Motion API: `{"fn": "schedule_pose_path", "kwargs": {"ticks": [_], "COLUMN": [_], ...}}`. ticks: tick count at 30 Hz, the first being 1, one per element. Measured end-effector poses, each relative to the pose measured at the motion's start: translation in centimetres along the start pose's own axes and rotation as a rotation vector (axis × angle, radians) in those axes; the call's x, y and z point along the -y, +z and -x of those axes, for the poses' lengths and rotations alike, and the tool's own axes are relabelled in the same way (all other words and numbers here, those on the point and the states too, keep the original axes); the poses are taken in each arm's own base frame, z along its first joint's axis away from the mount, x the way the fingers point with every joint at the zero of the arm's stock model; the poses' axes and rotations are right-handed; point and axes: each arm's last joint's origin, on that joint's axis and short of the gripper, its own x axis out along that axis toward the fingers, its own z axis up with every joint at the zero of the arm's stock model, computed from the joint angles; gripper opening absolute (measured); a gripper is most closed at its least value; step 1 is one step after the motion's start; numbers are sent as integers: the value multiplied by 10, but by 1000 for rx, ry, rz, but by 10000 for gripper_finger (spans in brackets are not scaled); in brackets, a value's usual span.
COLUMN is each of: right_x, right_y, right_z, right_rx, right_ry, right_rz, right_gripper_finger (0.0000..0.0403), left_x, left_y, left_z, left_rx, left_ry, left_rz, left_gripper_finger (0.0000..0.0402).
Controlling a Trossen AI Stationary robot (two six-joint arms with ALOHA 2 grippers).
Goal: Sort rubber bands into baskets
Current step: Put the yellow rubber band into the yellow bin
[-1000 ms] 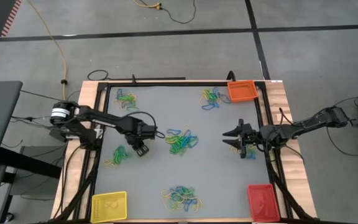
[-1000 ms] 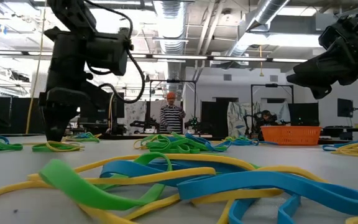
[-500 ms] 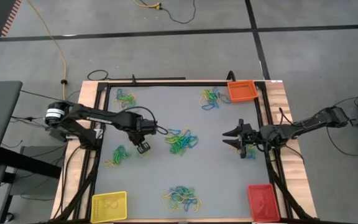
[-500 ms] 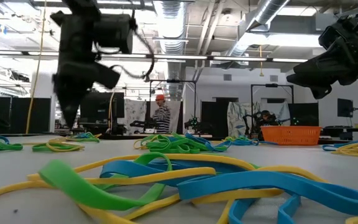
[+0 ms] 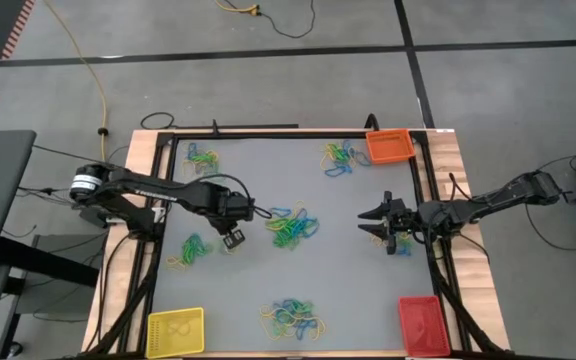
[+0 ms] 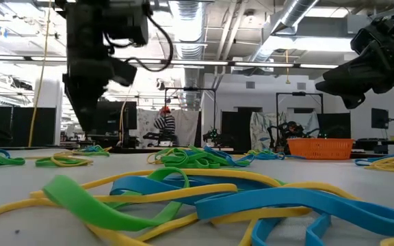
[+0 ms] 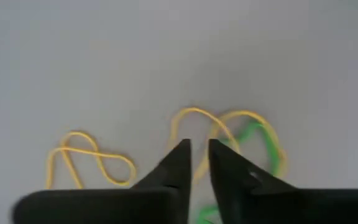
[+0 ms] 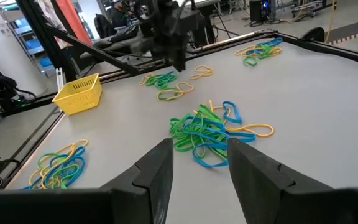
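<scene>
Rubber bands in yellow, green and blue lie in loose heaps on the grey table: at the centre, at the left, far left, far right and near edge. The yellow basket, orange basket and red basket stand at three corners. My left gripper points down above the table beside the left heap. Its fingers stand a narrow gap apart with nothing between them, above yellow and green bands. My right gripper waits open at the table's right side.
A black frame and wooden boards edge the table. A yellow cable runs over the floor beyond the far left corner. A person is in the room behind the table. Bare grey surface lies between the heaps.
My left gripper has risen from the table beside the left heap and turned a little. No band hangs from it. The person in the room behind has walked toward the left.
</scene>
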Motion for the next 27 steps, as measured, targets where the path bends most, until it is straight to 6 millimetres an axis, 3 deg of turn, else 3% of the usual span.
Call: {"fn": "schedule_pose_path", "kwargs": {"ticks": [6, 11, 14, 19, 27], "right_x": [0, 0, 0, 0, 0], "right_y": [0, 0, 0, -1, -1], "right_z": [0, 0, 0, 0, 0], "right_rx": [2, 1, -1, -6, -8], "right_ry": [1, 0, 0, -2, -2], "right_rz": [-1, 0, 1, 3, 3], "right_gripper_finger": [179, 179, 179, 179, 179], "left_x": [0, -4, -6, -5, 3], "left_y": [15, 23, 25, 28, 28], "left_z": [-33, -59, -66, -57, -14], "left_rx": [-71, -182, -225, -203, -122], "left_ry": [26, -9, -43, -88, -86], "left_rz": [-38, -67, -86, -108, -136], "left_gripper_finger": [154, 171, 139, 17, 0]}}
